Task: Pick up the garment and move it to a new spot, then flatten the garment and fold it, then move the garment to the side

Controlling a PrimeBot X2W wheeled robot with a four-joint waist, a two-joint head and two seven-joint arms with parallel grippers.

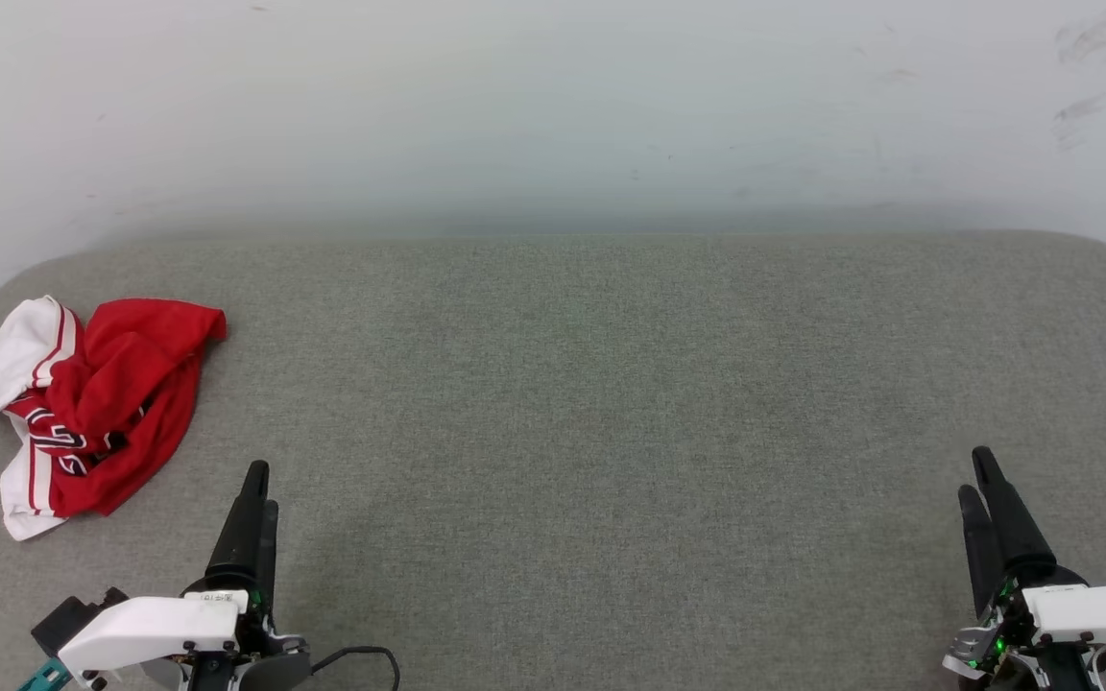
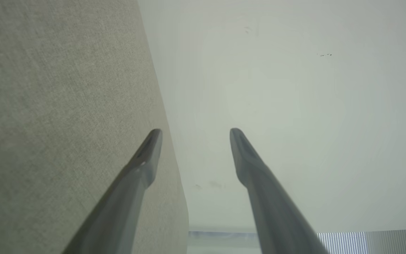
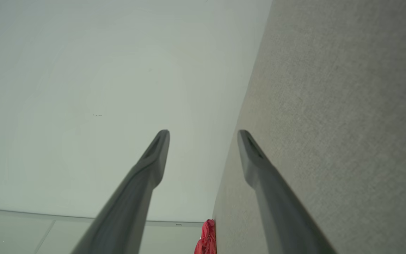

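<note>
**Head view: crumpled garment at the far left, both tools open**

Head view looks down on a grey, fabric-covered tabletop [image 1: 611,384] that meets a pale wall [image 1: 553,96] along its far edge. The garment [image 1: 97,408] lies in a crumpled heap at the left end of the tabletop, near the rounded far-left corner. Its red body is bunched over itself. A white sleeve with red striped trim sticks out to the upper left, and another white, red-striped part lies along the lower left edge. Bits of black, white-outlined lettering show among the folds.

The left tool [image 1: 261,485] is at the lower left with its dark fingers pointing up the view. It is near the garment's lower right edge but apart from it. The right tool [image 1: 973,472] is at the lower right, well apart from the garment, at the other end of the tabletop. Both are turned on edge, so in this view one finger nearly covers the other. Neither tool touches the fabric.

Left wrist view shows that tool's two fingers [image 2: 146,158] spread wide apart, so it is open. The tabletop runs down the left of the view and the wall fills the right.

Right wrist view shows its fingers [image 3: 259,165] spread just as wide, also open, with the wall on the left and the tabletop on the right. A small patch of the red garment shows at the bottom edge, far off at the tabletop's end.
</note>
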